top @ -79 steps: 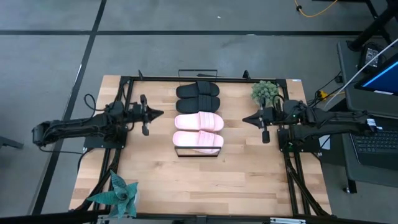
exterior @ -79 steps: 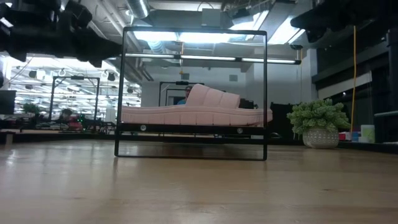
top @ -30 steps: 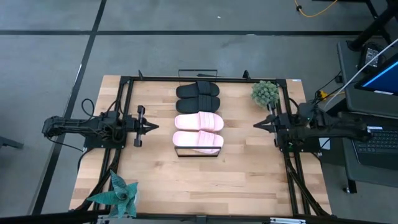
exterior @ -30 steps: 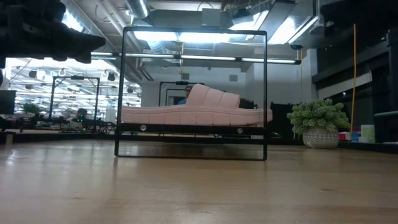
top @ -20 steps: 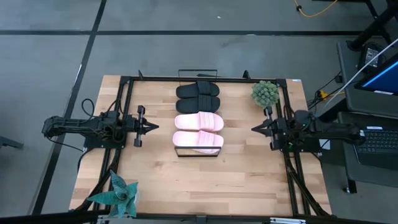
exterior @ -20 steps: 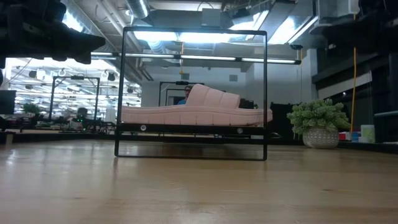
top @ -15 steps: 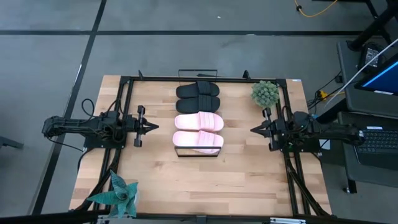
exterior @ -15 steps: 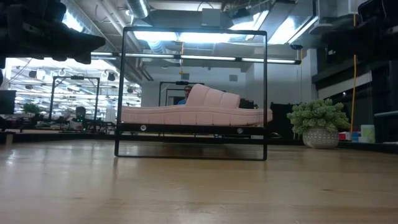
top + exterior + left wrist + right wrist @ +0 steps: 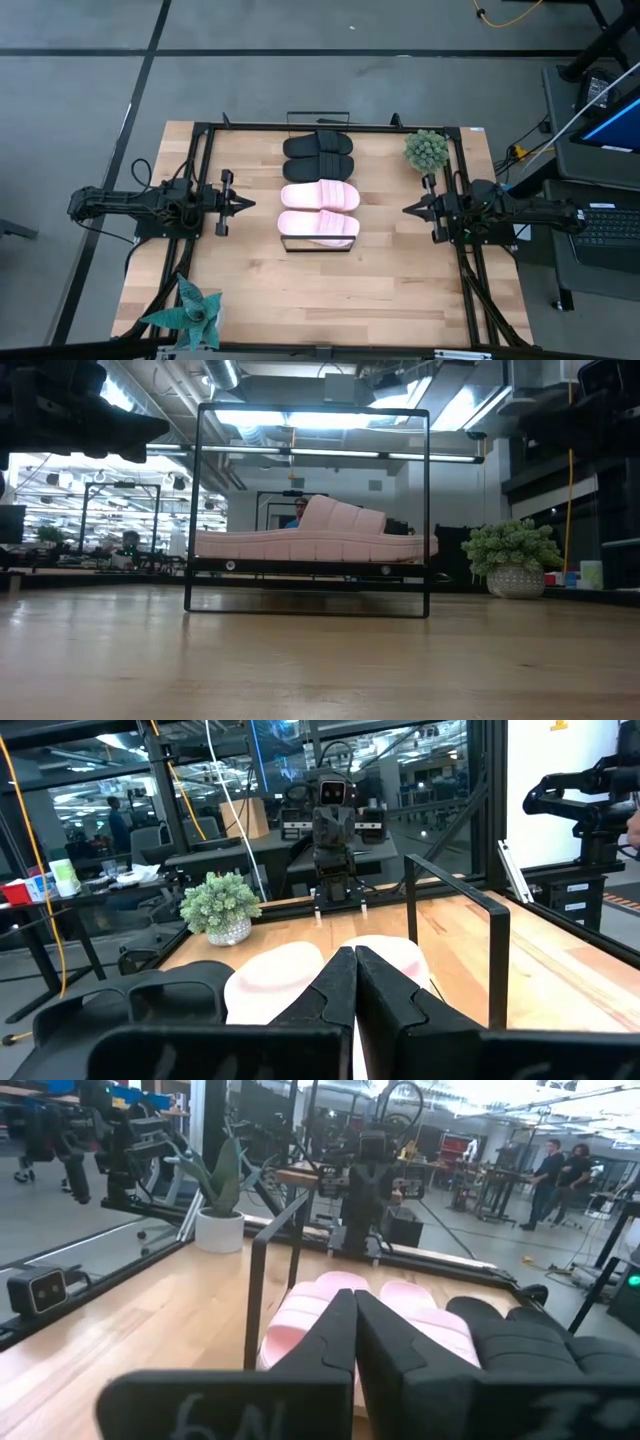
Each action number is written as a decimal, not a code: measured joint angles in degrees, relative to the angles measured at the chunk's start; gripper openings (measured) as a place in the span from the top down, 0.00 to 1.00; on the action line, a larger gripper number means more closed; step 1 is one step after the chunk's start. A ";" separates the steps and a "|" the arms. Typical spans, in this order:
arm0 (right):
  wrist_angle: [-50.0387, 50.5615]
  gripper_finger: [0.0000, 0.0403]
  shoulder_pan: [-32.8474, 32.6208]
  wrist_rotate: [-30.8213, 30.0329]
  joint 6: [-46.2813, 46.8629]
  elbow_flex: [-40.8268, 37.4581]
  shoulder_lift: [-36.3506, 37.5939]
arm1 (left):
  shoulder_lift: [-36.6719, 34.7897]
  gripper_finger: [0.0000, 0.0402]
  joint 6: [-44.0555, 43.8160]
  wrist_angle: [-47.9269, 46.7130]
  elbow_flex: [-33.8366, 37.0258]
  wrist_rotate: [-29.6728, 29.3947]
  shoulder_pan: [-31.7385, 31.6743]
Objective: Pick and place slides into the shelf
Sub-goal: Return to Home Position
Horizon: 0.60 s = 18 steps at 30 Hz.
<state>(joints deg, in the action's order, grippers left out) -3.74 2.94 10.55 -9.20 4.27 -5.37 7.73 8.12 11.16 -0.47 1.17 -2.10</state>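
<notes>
You have all four slides on the shelf [image 9: 318,246], which runs up the centre of the high view: the two black slides [image 9: 318,146] at its upper end and the two pink slides [image 9: 320,197] below them, each lying flat, sole down.

The left tool [image 9: 243,204] sits at the left middle of the frame and the right tool [image 9: 408,209] at the right middle, both pointing at the shelf but well apart from it. In each wrist view the two dark fingers are pressed together with nothing between them.

Should you need to reseat a slide, expect it to be light and somewhat soft (a foam sole, by the look of it), so it will likely flex. Pinch the wide strap or the sole's side edge rather than the toe. Nothing else appears left on the desk [image 9: 380,290] to pick.
</notes>
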 joint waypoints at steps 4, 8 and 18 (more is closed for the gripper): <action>0.45 0.98 -0.01 0.12 -0.14 -0.07 -0.10 | 0.00 1.00 0.00 0.00 0.00 0.00 -0.01; -2.24 0.98 0.00 1.33 -1.25 -2.30 -0.08 | 0.00 1.00 0.00 0.00 0.00 0.00 0.00; -4.86 0.98 -0.02 1.68 4.83 -3.82 -0.10 | 0.02 1.00 0.02 0.00 0.00 0.00 0.00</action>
<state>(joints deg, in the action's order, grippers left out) -8.60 2.92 12.23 -4.37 0.45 -5.48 7.75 8.14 11.16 -0.47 1.17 -2.10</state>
